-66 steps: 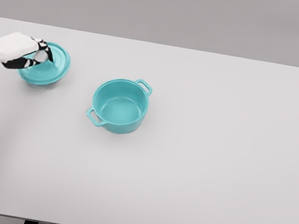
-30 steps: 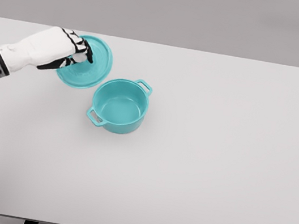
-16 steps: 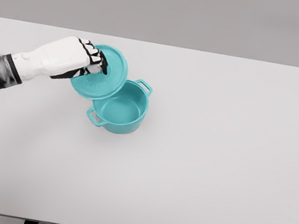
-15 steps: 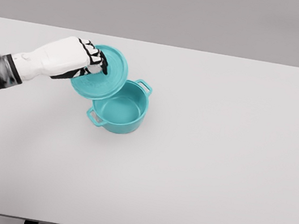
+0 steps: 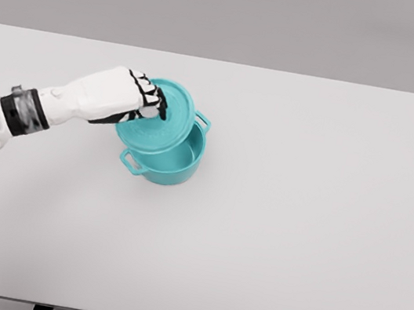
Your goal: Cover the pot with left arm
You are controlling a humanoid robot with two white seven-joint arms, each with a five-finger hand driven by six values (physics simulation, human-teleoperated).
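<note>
Head view: teal lid, rigid and likely smooth and slippery, gripped at its centre knob by the left hand, tilted above the open teal pot on the white bench, offset toward the pot's upper-left rim.

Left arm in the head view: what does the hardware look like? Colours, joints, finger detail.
The left arm is a smooth white shell with a grey band at the wrist and black joint housings nearer the picture's left edge. The left hand has a white back; its fingers are white segments with black at the joints. No cables or markings show. The right arm is out of view.
</note>
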